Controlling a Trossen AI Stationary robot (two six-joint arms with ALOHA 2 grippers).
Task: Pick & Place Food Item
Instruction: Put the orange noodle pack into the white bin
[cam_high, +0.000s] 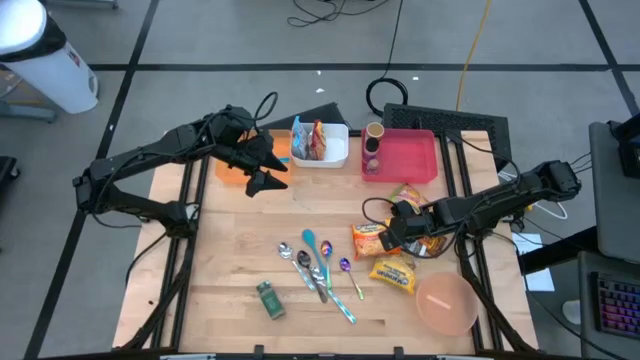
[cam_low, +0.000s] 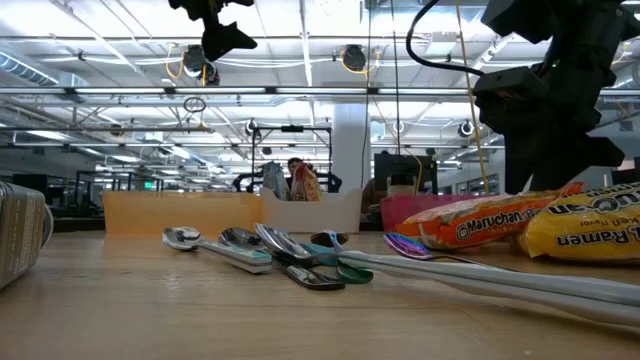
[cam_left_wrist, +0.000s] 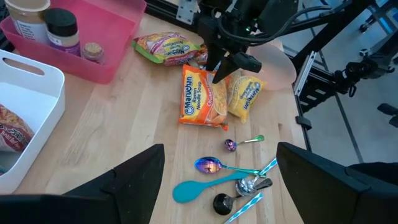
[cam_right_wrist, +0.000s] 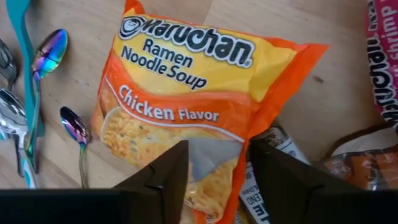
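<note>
An orange Maruchan chicken ramen packet (cam_high: 368, 238) (cam_right_wrist: 186, 93) lies flat on the wooden table, right of centre. My right gripper (cam_high: 392, 232) (cam_right_wrist: 217, 180) slants down over the end of the packet nearest the table's right edge. Its fingers are partly open, one on each side of the packet's orange end strip (cam_right_wrist: 214, 158). My left gripper (cam_high: 270, 170) (cam_left_wrist: 217, 180) hangs open above the far left of the table, with nothing between its fingers. A yellow ramen packet (cam_high: 393, 273) (cam_left_wrist: 244, 93) lies beside the orange one, toward the near edge. My right gripper comes down on the orange packet's end from above, slanting in from the table's right. Its two fingers (cam_right_wrist: 168, 180) straddle the orange end strip. I cannot tell whether they touch the packet, which lies flat on the table.
A third ramen packet (cam_high: 408, 197) lies just beyond, in front of a pink tray (cam_high: 410, 155) holding jars. A white bin (cam_high: 322, 145) and an orange bin (cam_high: 232, 170) stand at the back. Several spoons (cam_high: 320, 265), a green item (cam_high: 270, 298) and a pink bowl (cam_high: 446, 303) lie near the front.
</note>
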